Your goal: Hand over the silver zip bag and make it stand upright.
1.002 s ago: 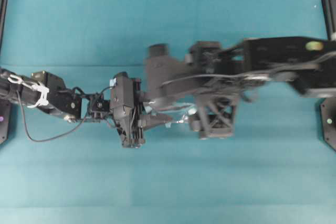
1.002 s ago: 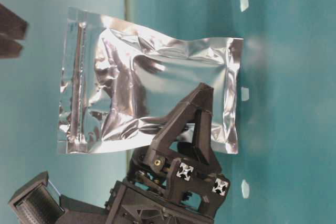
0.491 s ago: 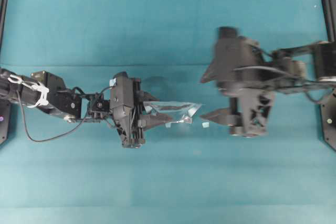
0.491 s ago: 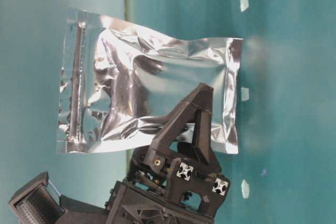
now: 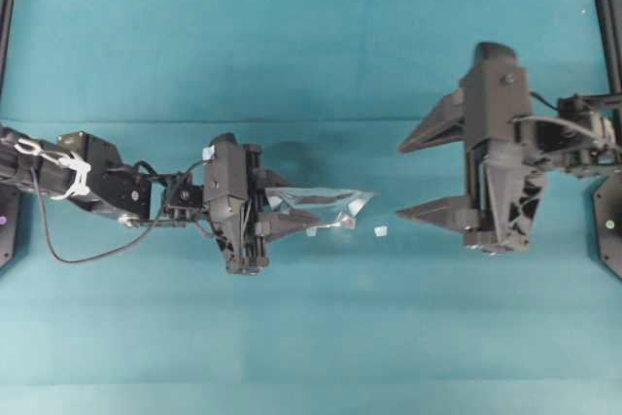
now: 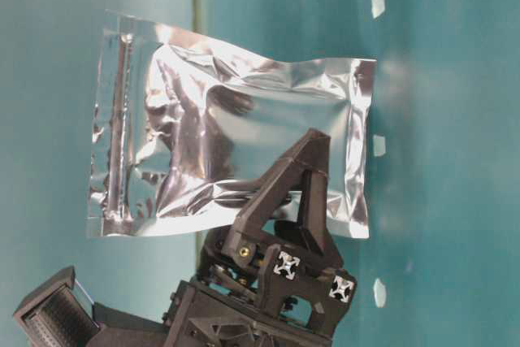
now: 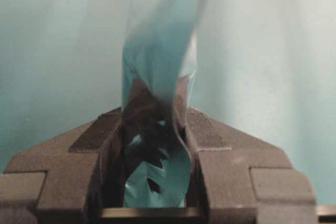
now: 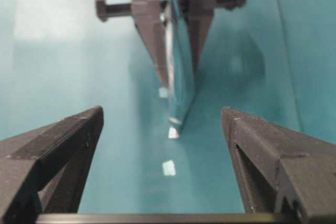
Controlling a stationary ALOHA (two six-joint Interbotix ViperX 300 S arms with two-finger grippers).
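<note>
Left pincer (image 5: 292, 224) clamped on the silver zip bag (image 5: 321, 205), right pincer (image 5: 425, 174) wide open, empty, well apart across bare cloth (image 5: 292, 55).

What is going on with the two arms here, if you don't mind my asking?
The left gripper is shut on the silver zip bag, holding it on edge above the teal table. The right gripper sits apart from the bag with its jaws wide open and empty. A tiny pale scrap lies between them.

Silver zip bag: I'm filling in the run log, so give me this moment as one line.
left gripper: shut on silver zip bag | right gripper: open, apart from bag | pale scrap: on table between grippers
</note>
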